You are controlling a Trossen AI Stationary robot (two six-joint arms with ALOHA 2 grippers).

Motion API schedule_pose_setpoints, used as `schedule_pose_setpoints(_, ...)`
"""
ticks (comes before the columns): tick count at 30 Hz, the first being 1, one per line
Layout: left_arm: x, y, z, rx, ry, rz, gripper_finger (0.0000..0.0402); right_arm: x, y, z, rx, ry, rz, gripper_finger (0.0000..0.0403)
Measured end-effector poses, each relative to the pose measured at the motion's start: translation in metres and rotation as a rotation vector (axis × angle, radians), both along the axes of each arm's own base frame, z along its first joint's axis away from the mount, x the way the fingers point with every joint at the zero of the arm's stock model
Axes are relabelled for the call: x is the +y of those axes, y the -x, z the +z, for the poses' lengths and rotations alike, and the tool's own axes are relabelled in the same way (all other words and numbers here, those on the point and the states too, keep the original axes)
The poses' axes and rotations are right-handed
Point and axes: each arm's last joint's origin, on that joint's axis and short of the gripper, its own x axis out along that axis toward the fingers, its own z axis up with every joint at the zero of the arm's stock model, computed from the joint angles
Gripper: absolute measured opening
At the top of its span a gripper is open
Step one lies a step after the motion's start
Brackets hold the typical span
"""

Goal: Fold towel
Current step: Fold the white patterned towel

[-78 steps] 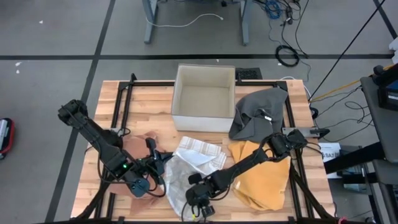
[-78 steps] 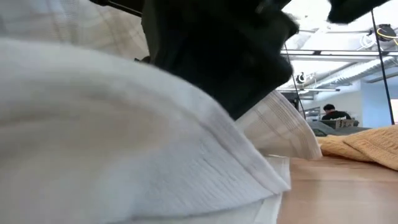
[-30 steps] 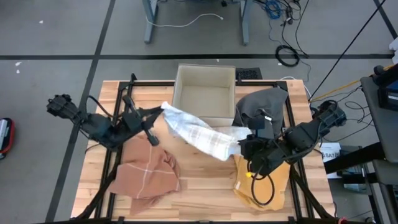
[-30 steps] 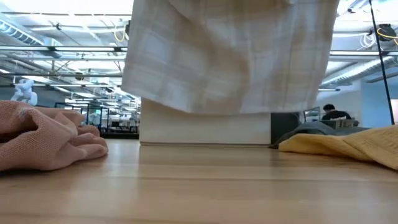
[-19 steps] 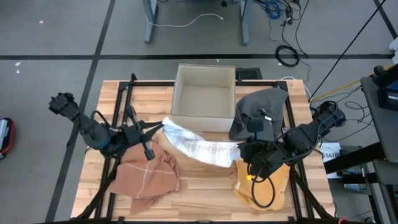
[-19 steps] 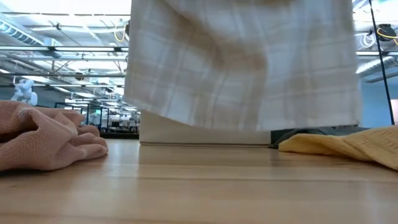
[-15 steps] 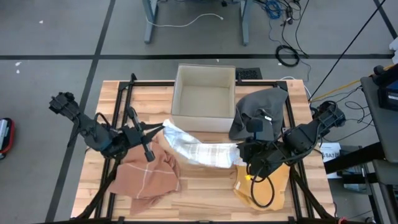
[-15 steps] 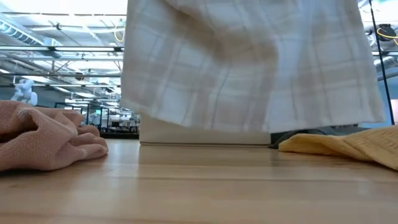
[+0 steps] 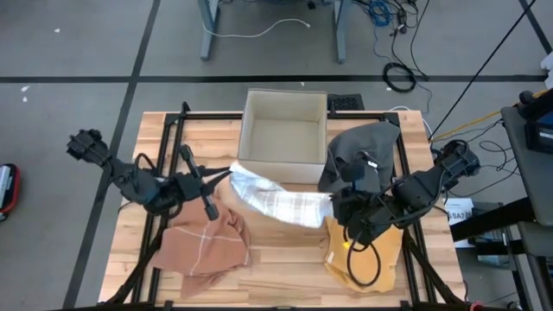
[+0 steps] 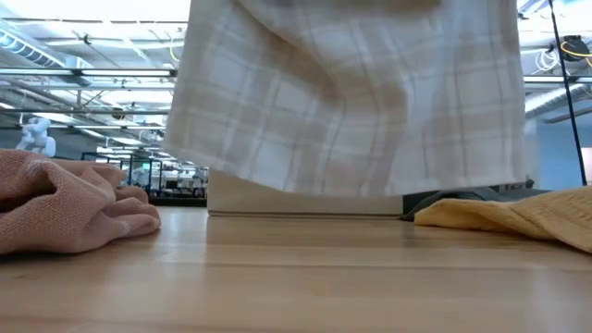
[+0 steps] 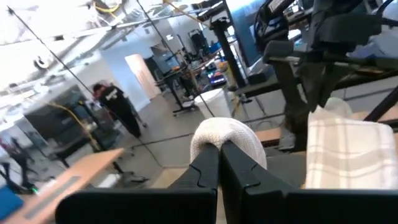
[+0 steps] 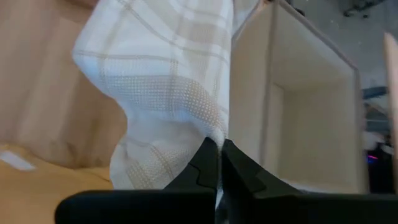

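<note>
Both grippers, left (image 9: pixel 226 175) and right (image 9: pixel 332 200), pinch opposite corners of the plaid towel (image 9: pixel 276 202), hanging clear of the table (image 10: pixel 305 277) before the box (image 9: pixel 283 136). Keeping it taut and level, then lowering evenly, would probably lay it flat for folding.

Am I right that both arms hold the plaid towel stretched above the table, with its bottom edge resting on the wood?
Not quite. The plaid towel is held stretched between the left gripper and right gripper, but the low view shows its bottom edge hanging clear of the table.
</note>
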Motion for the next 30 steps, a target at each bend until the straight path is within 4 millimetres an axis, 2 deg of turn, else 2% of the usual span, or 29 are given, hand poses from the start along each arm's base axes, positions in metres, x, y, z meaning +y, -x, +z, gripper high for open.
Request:
schedule_pose_setpoints(7,0.010,0.003,0.012,-0.042,-0.074,0.059,0.0000,-0.010,0.006,-0.002,0.054,0.089,-0.050,0.0000)
schedule_pose_setpoints(12,-0.005,0.009,-0.003,0.065,-0.060,-0.005,0.0000,-0.007,0.012,-0.004,0.090,0.025,-0.071,0.0000)
schedule_pose_setpoints(15,-0.016,0.013,-0.024,0.170,0.001,-0.054,0.0000,0.001,0.013,-0.004,0.086,-0.047,-0.050,0.0000)
schedule_pose_setpoints(18,-0.023,0.015,-0.054,0.267,0.070,-0.055,0.0000,0.014,0.010,-0.006,0.066,-0.111,-0.018,0.0000)
schedule_pose_setpoints(22,-0.025,0.017,-0.095,0.358,0.189,-0.092,0.0000,0.034,0.000,-0.020,0.065,-0.268,0.036,0.0000)
schedule_pose_setpoints(26,-0.027,0.019,-0.129,0.466,0.319,-0.187,0.0003,0.057,-0.017,-0.050,0.085,-0.486,0.072,0.0011)
schedule_pose_setpoints(30,-0.031,0.025,-0.151,0.531,0.422,-0.229,0.0013,0.080,-0.027,-0.088,0.129,-0.583,0.078,0.0037)
